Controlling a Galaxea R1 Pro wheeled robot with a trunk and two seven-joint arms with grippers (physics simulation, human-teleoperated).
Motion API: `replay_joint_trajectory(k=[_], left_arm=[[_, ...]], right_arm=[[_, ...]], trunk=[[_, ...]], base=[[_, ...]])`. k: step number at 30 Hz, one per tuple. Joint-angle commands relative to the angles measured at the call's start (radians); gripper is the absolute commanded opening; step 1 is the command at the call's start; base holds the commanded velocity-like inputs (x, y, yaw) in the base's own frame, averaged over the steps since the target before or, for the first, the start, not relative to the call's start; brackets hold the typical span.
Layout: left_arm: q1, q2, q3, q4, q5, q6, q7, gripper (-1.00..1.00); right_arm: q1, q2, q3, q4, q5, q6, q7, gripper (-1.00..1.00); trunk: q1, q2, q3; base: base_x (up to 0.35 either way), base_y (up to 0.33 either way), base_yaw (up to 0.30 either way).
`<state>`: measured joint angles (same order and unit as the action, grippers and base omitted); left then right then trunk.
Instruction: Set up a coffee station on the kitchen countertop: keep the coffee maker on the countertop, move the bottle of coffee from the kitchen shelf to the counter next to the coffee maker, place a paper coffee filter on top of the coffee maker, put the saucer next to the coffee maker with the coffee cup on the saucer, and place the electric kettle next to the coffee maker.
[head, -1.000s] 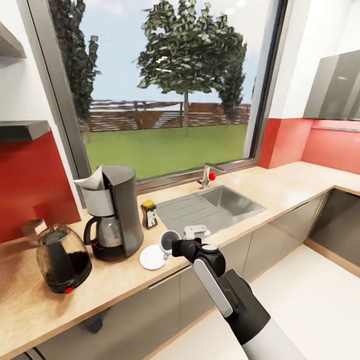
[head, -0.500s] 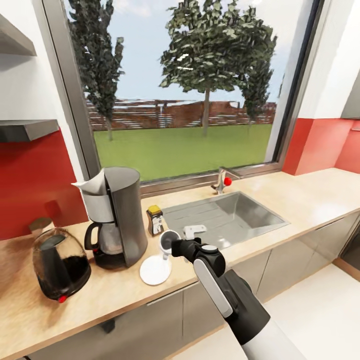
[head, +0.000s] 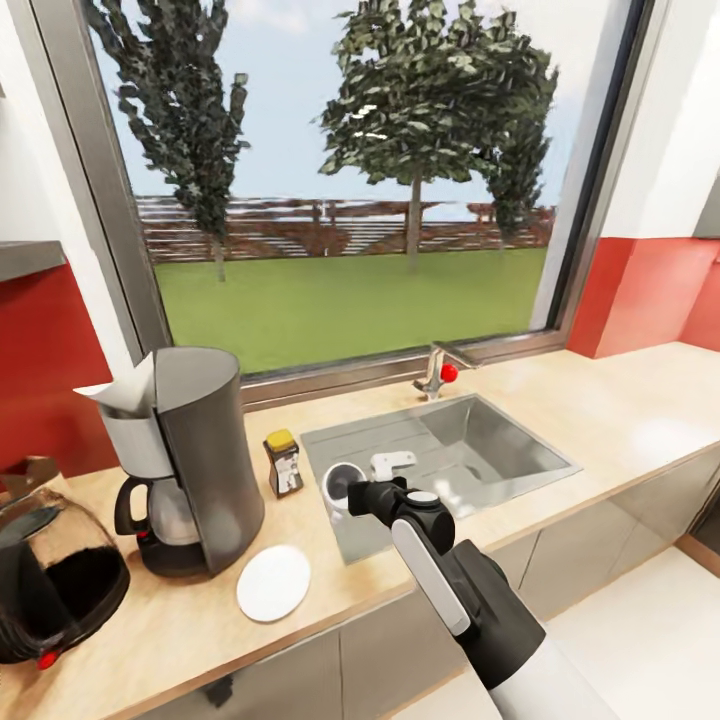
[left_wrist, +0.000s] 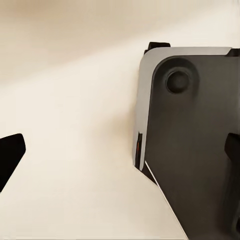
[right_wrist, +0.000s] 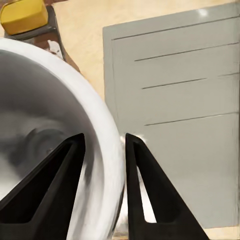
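Note:
My right gripper (head: 356, 492) is shut on the rim of the white coffee cup (head: 342, 484), one finger inside (right_wrist: 47, 195) and one outside. The cup (right_wrist: 55, 130) hangs tilted over the left edge of the sink's drainboard (head: 330, 440). The saucer (head: 273, 582) lies bare on the countertop (head: 610, 410), to the cup's front left. The coffee maker (head: 195, 460) stands left of the saucer with the paper coffee filter (head: 125, 396) on top. The bottle of coffee (head: 283, 463), yellow lid (right_wrist: 24, 17), sits to its right. The electric kettle (head: 50, 585) is at far left. My left gripper (left_wrist: 120, 150) is open above pale floor.
A steel sink (head: 470, 450) with a faucet (head: 437, 370) is set in the counter under a wide window. Grey drawer fronts (head: 420, 620) run below the counter's edge. A shelf (head: 25, 258) juts out at upper left. The robot's dark base (left_wrist: 190, 140) is under the left gripper.
The whole view has shifted, sliding the counter things leftward. The cup, still held, was by the saucer's right edge and now hangs further right, over the drainboard's edge.

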<state>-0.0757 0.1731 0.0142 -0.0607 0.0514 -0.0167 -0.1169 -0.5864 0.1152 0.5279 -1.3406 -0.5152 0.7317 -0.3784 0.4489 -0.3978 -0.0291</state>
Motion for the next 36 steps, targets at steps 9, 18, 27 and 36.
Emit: replay_joint_trajectory(k=[9,18,27,36], left_arm=[[-0.001,0.000,0.001,0.001,0.005,-0.003,-0.003,1.00],[0.000,0.002,0.001,0.000,0.007,-0.004,-0.003,1.00],[0.001,0.013,0.053,-0.001,0.036,-0.016,-0.004,1.00],[-0.001,0.002,0.073,-0.010,0.054,-0.021,-0.006,1.00]], right_arm=[[-0.001,0.000,-0.002,-0.003,-0.011,0.053,-0.010,-1.00],[-0.001,0.000,-0.003,-0.003,-0.011,0.053,-0.010,-1.00],[-0.001,0.000,-0.002,-0.002,-0.011,0.054,-0.010,-1.00],[-0.001,0.000,-0.003,-0.001,-0.009,0.054,-0.010,-1.00]], trunk=[[0.001,-0.002,-0.002],[0.001,-0.002,-0.002],[0.001,-0.002,-0.003],[0.001,-0.002,-0.005]], base=[[0.033,-0.027,0.128],[-0.291,0.000,0.014],[-0.253,0.000,0.225],[-0.008,0.000,0.245]])
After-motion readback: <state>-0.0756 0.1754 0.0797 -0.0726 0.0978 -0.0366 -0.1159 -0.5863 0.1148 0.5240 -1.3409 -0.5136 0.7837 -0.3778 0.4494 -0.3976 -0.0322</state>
